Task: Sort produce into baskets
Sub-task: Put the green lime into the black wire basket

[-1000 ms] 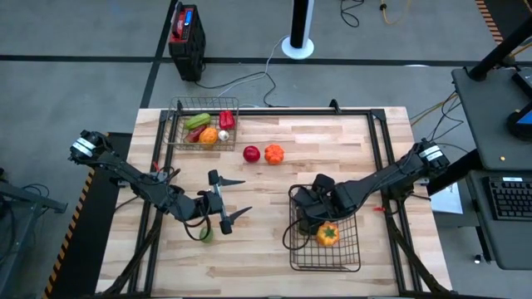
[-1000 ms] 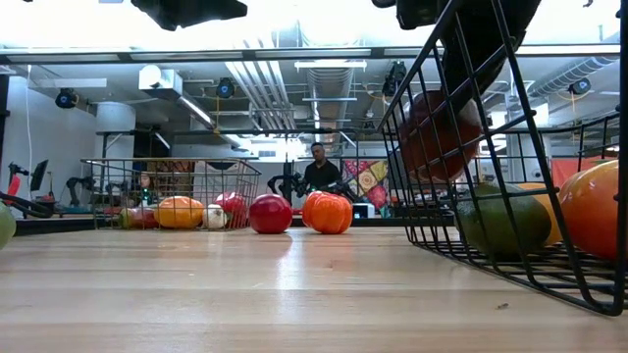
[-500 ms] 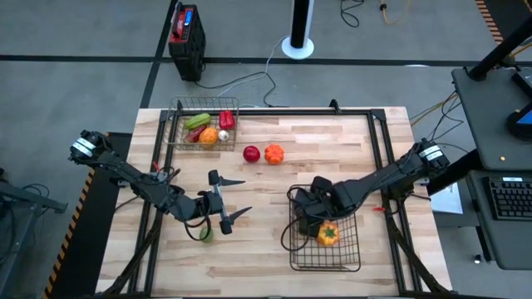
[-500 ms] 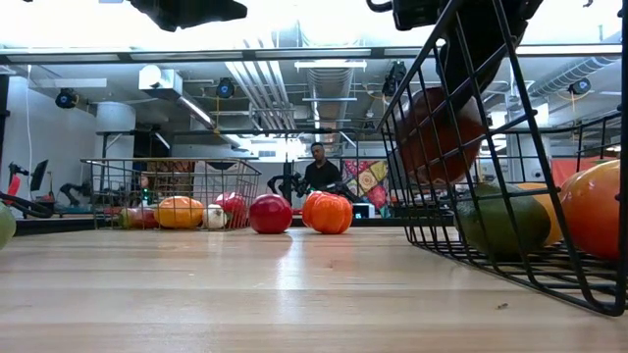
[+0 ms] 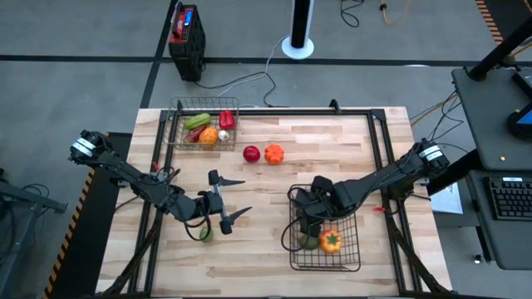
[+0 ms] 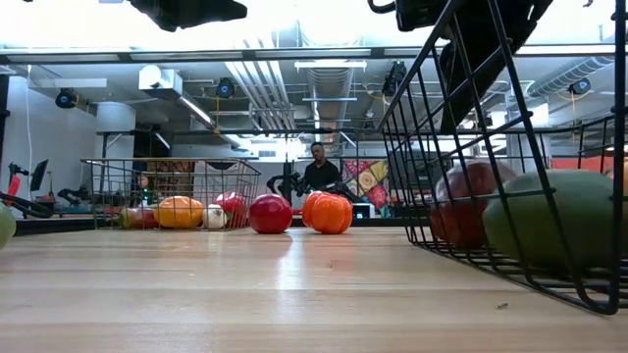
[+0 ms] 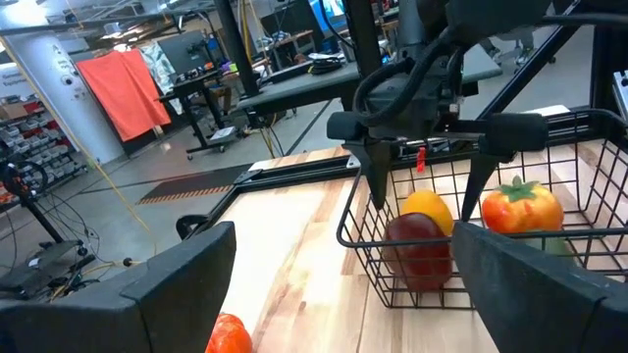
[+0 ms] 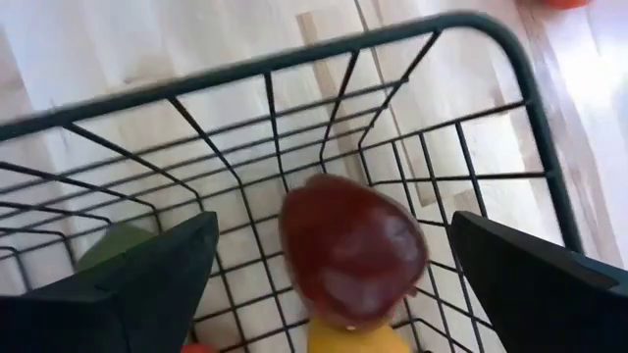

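Altogether two baskets [image 5: 324, 241] [image 5: 202, 126]; two loose pieces [image 5: 251, 154] [image 5: 273, 154] between them.

The left pincer [image 7: 334, 279] stands wide open, its two dark fingers [image 7: 182, 279] spread apart at either side. Beyond them, across the wooden counter [image 7: 304, 245], sits a black wire basket [image 7: 392, 294]. The right pincer [image 7: 427, 157] hangs over the basket's near corner with its fingers parted and empty. Inside lie a dark red fruit [image 7: 417, 250], an orange-yellow fruit [image 7: 429, 208] touching it behind, and an orange tomato-like piece [image 7: 520, 206] with a green stem. A small orange piece [image 7: 228, 335] lies on the counter apart from the basket.
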`<state>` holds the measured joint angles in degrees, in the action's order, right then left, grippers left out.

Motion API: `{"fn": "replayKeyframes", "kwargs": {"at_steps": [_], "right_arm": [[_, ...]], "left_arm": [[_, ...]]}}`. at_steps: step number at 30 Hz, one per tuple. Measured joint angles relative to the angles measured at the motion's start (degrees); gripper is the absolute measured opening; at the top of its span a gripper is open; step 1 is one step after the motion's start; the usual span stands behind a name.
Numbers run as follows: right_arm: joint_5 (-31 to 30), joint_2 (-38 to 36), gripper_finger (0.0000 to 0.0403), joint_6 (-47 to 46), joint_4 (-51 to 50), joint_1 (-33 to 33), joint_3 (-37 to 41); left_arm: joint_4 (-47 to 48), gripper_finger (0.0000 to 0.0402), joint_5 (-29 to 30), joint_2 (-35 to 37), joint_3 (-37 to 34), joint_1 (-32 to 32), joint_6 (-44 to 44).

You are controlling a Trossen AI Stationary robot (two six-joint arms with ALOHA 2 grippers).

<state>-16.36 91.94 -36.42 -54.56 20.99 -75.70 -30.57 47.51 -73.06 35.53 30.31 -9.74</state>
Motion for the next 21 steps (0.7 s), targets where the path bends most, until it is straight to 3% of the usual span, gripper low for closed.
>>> {"fn": "replayKeyframes", "kwargs": {"at_steps": [5,9,12,15,18,21], "right_arm": [[-0.1,-0.7,0.0400,0.4,-0.8,0.0,-2.6],[-0.2,-1.1,0.0400,1.1,-0.5,0.1,-4.9],[-0.2,-1.1,0.0400,1.3,0.3,0.1,-5.8],[-0.2,-1.1,0.0400,3.0,2.6,0.1,-5.8],[-0.2,-1.1,0.0400,4.5,3.2,0.1,-5.7],[-0.2,-1.1,0.0400,6.0,3.2,0.1,-5.7]], "left_arm": [[0.6,0.0359,0.0,0.0,0.0,0.1,0.0],[6.5,0.0359,0.0,0.0,2.2,0.6,1.7],[19.9,0.0359,0.0,0.0,6.7,1.2,7.1],[39.4,0.0359,-1.2,-0.1,13.2,1.5,17.2],[58.6,0.0359,-8.8,-1.1,19.3,1.6,27.2],[70.6,0.0359,-18.1,-2.3,22.6,2.3,35.0]]}}
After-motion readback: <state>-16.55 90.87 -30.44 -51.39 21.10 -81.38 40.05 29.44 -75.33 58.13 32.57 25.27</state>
